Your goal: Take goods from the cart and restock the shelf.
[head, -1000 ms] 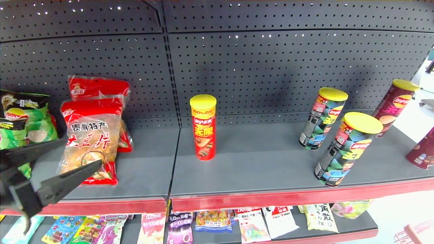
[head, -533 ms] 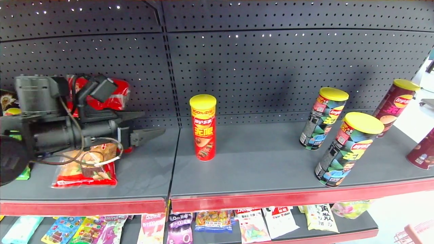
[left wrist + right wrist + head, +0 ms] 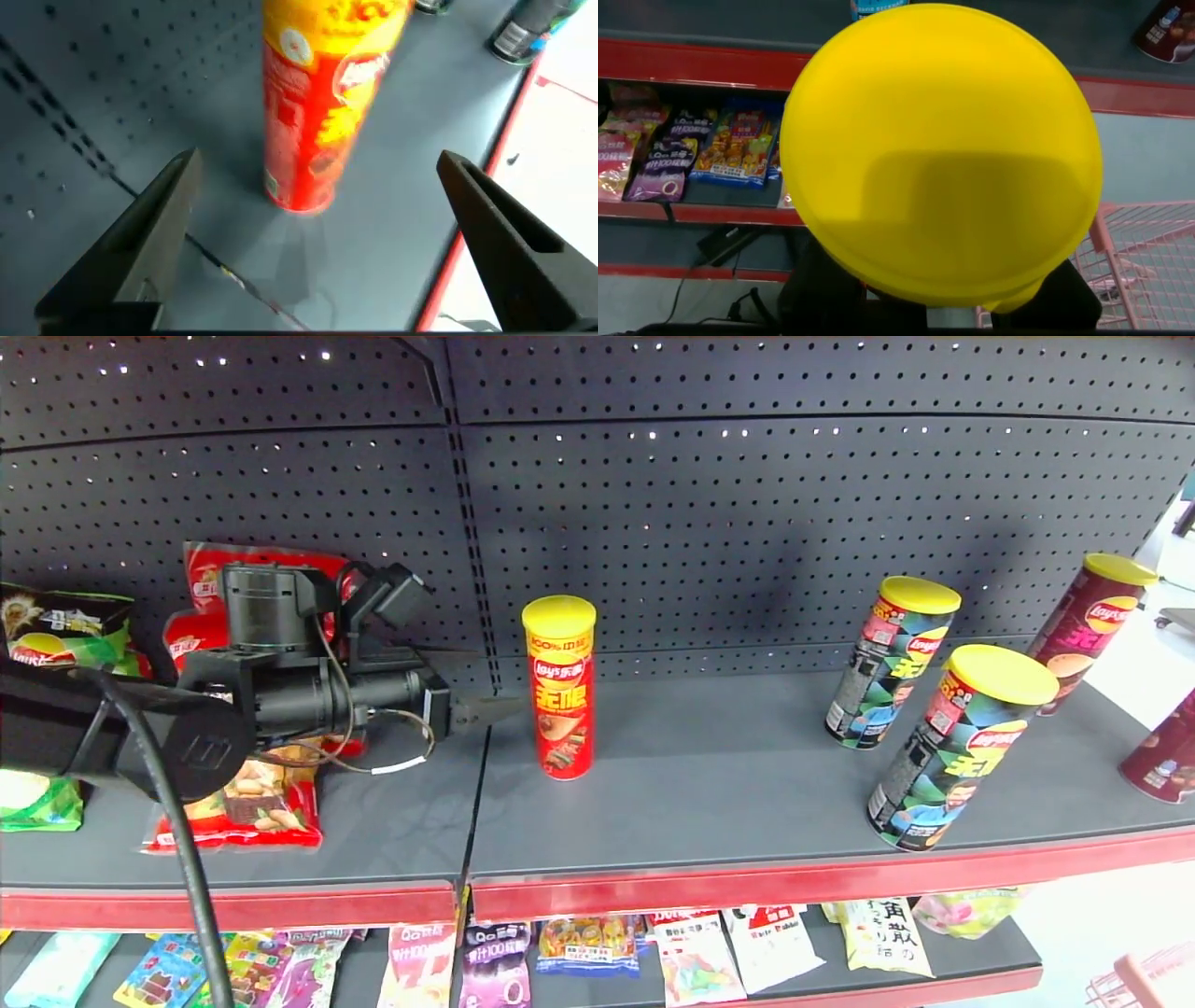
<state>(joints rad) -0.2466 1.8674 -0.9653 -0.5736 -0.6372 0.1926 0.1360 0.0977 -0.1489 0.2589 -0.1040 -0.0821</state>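
Grey shelf deck point(image 3: 709, 784), red-lipped and backed by black pegboard point(image 3: 747, 504), carries the red can point(image 3: 559, 700). It stands upright just right of the panel seam, long axis vertical, yellow lid up. I have the left gripper point(image 3: 485, 705) level with its middle, just beside it on the left, jaws spread wide and clear of it. The right gripper point(image 3: 934, 313) is clamped on a second can point(image 3: 941, 149), lid end-on to the wrist camera, in front of the lower shelf near the pink cart point(image 3: 1148, 271). Two patterned cans point(image 3: 892, 663) stand farther right.
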